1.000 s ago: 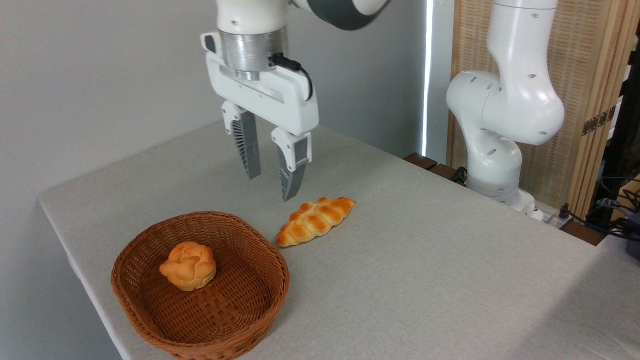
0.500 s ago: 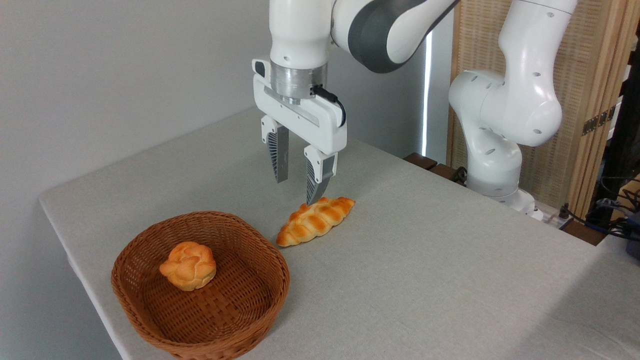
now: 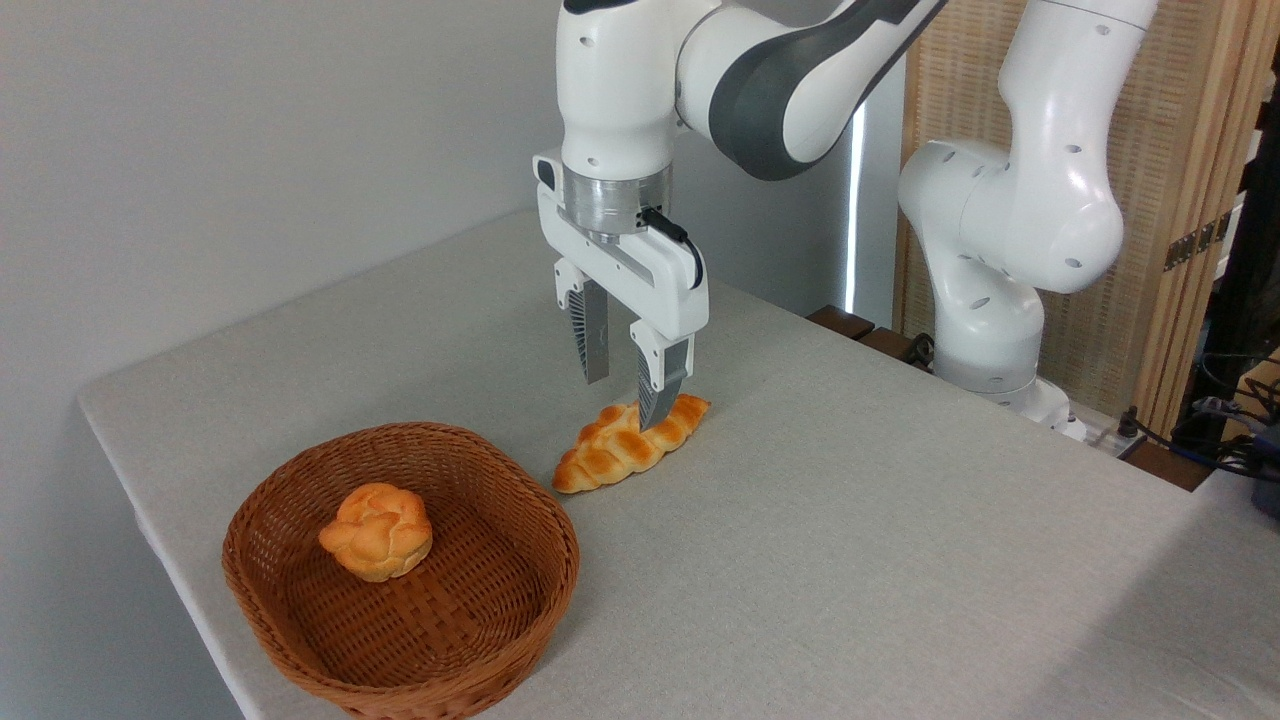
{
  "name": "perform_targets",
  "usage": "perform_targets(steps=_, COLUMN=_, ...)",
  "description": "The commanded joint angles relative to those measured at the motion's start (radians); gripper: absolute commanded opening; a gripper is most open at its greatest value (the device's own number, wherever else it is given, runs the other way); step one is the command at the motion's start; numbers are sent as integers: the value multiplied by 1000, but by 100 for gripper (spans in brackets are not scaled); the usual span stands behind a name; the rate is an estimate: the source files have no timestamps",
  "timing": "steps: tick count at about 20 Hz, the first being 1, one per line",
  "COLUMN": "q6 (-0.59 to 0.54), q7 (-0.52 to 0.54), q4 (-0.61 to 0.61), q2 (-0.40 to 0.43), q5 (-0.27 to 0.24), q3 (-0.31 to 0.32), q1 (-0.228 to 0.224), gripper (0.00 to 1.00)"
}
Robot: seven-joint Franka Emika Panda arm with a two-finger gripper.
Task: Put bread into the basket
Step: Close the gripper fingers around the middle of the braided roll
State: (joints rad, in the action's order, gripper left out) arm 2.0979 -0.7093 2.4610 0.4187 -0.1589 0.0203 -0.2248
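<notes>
— Golden bread (image 3: 625, 447) lies where?
— On the grey worktop (image 3: 850, 520), just right of the wicker basket (image 3: 300, 610). End effector (image 3: 622, 400) hangs spread apart over it, gripping nothing.

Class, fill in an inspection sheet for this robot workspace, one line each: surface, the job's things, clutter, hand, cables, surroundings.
Surface: table under a plain grey cloth, no spills seen.
Job's things: braided bread lies on the cloth, outside the basket and to its right.
Clutter: one small round bun sits inside the basket.
Hand: hand open, low over the bread's right half; near finger in front of the loaf, contact cannot be told.
Cables: short black lead on the hand; cable bundle off the table at far right.
Surroundings: grey wall, woven screen behind the arm's base.
</notes>
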Motion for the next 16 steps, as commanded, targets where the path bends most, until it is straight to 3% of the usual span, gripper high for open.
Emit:
perform_targets(steps=1, q6=33, q7=-51, q4=29, q2=9, q5=-5, q3=10, q1=-10, gripper=100)
perform_targets(steps=16, q6=111, q7=-81, q4=73, q2=-18, q5=-4, q3=9, q1=-21, gripper=100)
